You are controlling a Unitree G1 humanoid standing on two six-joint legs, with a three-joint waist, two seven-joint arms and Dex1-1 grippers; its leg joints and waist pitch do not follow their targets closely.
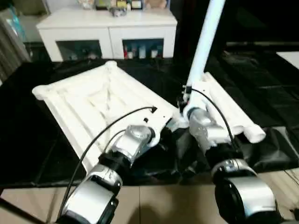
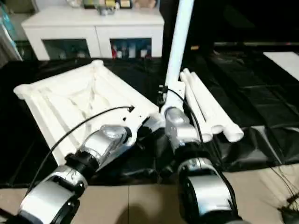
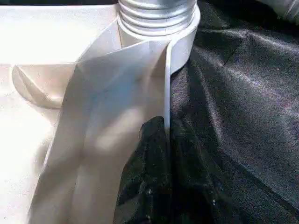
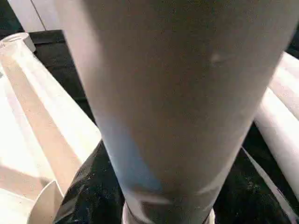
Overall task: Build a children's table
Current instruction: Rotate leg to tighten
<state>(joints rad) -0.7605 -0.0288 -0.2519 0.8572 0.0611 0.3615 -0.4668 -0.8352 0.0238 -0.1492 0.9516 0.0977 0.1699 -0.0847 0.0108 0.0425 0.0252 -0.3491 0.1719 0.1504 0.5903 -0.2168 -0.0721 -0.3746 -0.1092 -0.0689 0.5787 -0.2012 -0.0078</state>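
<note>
A black sheet [image 1: 261, 84] covers a work table, with one white cabinet [image 1: 107, 28] behind it. On the sheet lies one table top [image 1: 93, 102], ribs up. One leg [image 1: 205, 42] stands upright at its near corner socket, held by the right gripper [image 1: 187, 100]. Three spare legs [image 2: 210, 112] lie beside it. The left gripper [image 3: 166, 140] pinches the top's edge rib.

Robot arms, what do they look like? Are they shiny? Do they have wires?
Yes, shiny! The left arm and the right arm are rounded silver metal shells joined by black rings, getting thicker toward the camera. A thin black cable loops in an arc over each arm. There are no markings that I can make out.
</note>
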